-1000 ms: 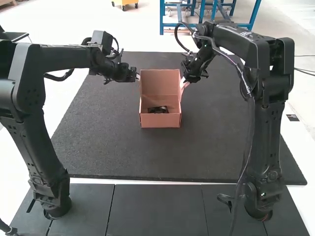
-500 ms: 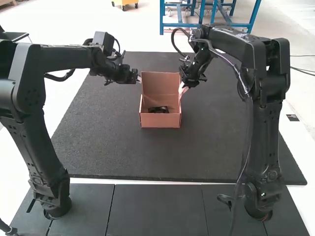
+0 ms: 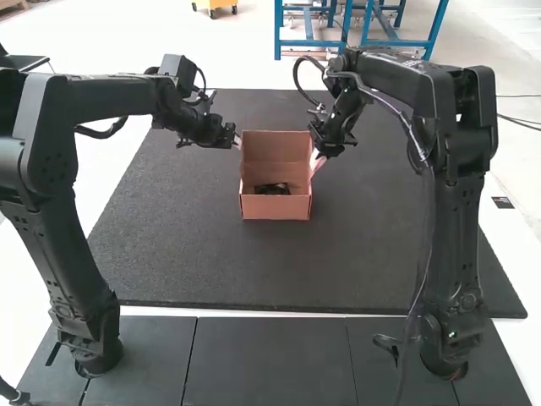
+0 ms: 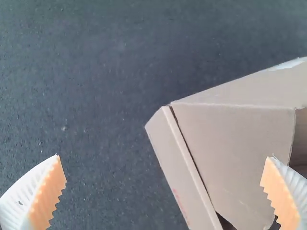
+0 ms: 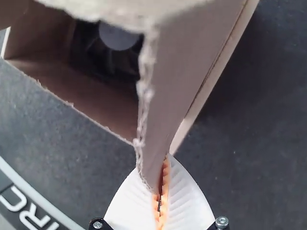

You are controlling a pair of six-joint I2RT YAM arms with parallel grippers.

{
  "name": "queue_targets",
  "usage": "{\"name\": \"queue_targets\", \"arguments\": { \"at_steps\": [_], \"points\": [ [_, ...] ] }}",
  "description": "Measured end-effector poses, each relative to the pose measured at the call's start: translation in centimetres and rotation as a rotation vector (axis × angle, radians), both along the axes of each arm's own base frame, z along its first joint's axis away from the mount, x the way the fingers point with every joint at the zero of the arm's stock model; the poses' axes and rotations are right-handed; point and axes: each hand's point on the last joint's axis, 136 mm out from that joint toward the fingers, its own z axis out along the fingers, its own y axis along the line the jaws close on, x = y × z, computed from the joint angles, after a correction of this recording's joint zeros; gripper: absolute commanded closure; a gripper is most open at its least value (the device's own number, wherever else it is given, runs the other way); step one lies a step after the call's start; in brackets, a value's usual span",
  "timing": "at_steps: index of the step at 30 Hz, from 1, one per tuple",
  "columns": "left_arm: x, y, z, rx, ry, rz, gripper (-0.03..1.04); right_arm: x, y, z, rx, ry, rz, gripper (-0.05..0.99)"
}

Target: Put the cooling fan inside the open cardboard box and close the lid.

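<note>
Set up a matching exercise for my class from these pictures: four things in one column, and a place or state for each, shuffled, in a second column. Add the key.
Things
1. cooling fan
2. left gripper
3. right gripper
4. mat

Places or states
A. shut on a cardboard flap
B. lies under the cardboard box
C. inside the cardboard box
D. open, at the box's rear left corner

Pairs: 1-C, 2-D, 3-A, 4-B

Dark mat [image 3: 211,254], pale tabletop [image 3: 51,279], black base panels [image 3: 270,359]
</note>
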Motion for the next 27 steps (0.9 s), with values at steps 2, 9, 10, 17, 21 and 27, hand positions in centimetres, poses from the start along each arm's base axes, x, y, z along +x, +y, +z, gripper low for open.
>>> {"name": "queue_targets", "arguments": {
  "at_steps": [2,9,10,17,21,27],
  "points": [
    [-0.2,0.0,-0.2,0.006,0.010,-0.005,0.05,-0.2,0.0,-0.2,-0.005,0.007,0.005,0.94],
    [-0.4,0.2,-0.4,0.019,0.015,-0.013,0.05,-0.2,-0.3,-0.4,-0.027,0.001,0.009,0.17],
    [-0.4,0.2,-0.4,0.022,0.014,-0.013,0.05,-0.2,-0.4,-0.4,-0.030,-0.001,0.009,0.12],
    [0.4,1.0,-0.1,0.044,-0.019,0.016,0.05,1.0,-0.1,0.7,-0.022,-0.045,0.005,0.03],
    [1.2,2.1,0.1,0.067,-0.044,0.052,0.05,1.2,0.1,1.2,-0.010,-0.054,0.002,0.03],
    [2.2,2.6,0.8,0.081,-0.095,0.082,0.05,1.2,0.0,2.3,0.025,-0.062,-0.011,0.03]
  ]
}}
